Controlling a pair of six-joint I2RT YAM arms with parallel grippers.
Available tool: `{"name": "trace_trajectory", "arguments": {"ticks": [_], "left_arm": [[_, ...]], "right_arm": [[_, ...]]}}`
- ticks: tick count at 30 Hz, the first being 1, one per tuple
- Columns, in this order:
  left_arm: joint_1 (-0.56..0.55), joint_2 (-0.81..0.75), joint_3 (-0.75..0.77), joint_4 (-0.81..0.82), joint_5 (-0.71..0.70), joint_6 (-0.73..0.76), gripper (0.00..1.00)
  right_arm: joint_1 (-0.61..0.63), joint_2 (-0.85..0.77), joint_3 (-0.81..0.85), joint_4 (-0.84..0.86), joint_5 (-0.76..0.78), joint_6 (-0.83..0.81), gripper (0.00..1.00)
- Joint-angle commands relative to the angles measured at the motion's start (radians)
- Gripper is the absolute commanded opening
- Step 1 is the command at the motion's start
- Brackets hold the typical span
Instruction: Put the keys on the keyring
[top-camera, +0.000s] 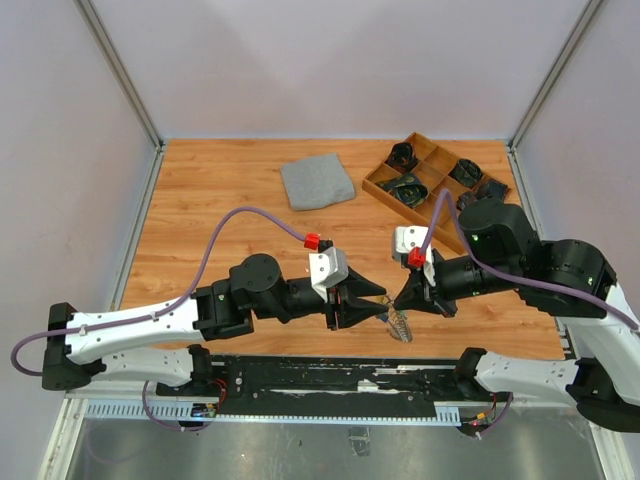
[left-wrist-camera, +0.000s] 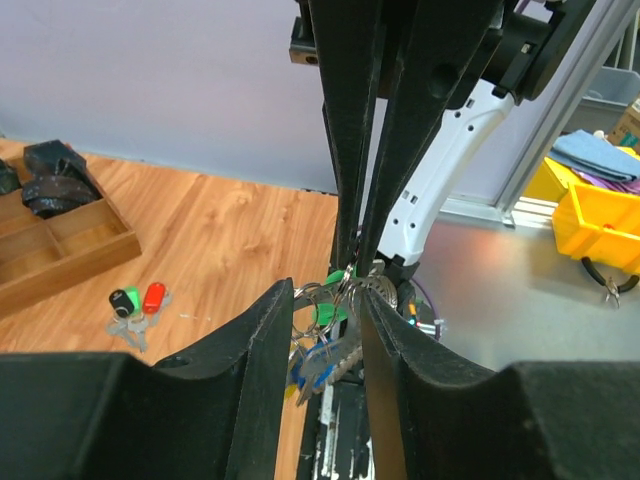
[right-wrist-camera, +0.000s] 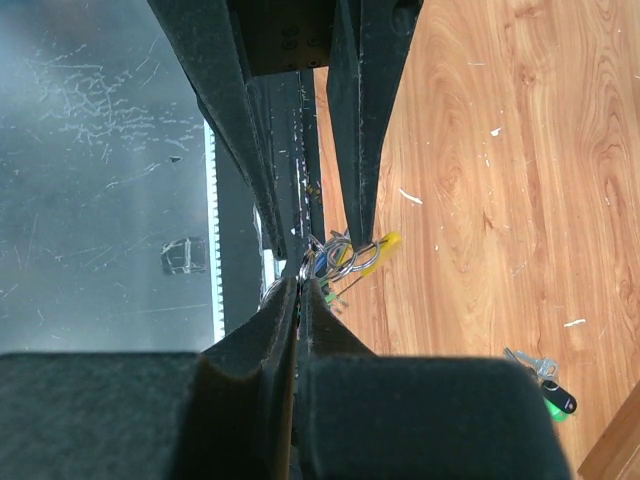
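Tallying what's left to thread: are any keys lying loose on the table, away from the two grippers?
Yes, loose keys with black, green and red heads lie flat on the wooden table, just beside the tray.

White-and-black arms (top-camera: 130, 330) carry purple cables (top-camera: 215, 240) ending in red connectors (top-camera: 312, 241).

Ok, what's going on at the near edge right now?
The right pincer is shut on the keyring, which already carries several keys. The left pincer straddles that bunch; whether it grips is unclear. Three loose keys, black, green and red, lie on the table.
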Motion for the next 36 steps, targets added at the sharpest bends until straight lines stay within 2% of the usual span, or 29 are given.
{"name": "trace_trajectory", "arguments": {"ticks": [1, 11, 21, 29, 34, 36], "left_arm": [[0.005, 0.009, 0.031, -0.008, 0.022, 0.010, 0.39], [0.005, 0.033, 0.053, -0.007, 0.036, 0.023, 0.38], [0.005, 0.051, 0.060, -0.014, 0.065, 0.030, 0.24], [0.004, 0.066, 0.072, -0.024, 0.070, 0.036, 0.01], [0.005, 0.047, 0.064, -0.011, 0.024, 0.034, 0.00], [0.005, 0.028, 0.046, 0.008, 0.000, 0.031, 0.00]], "right_arm": [[-0.009, 0.000, 0.040, -0.032, 0.006, -0.027, 0.01], [-0.010, 0.010, 0.028, -0.015, 0.009, -0.028, 0.01], [-0.009, 0.009, 0.028, -0.004, 0.030, -0.027, 0.01], [-0.010, 0.004, 0.024, 0.006, 0.040, -0.020, 0.01], [-0.009, -0.007, 0.008, 0.023, 0.062, 0.003, 0.01], [-0.010, -0.019, -0.005, 0.046, 0.079, 0.022, 0.11]]}}
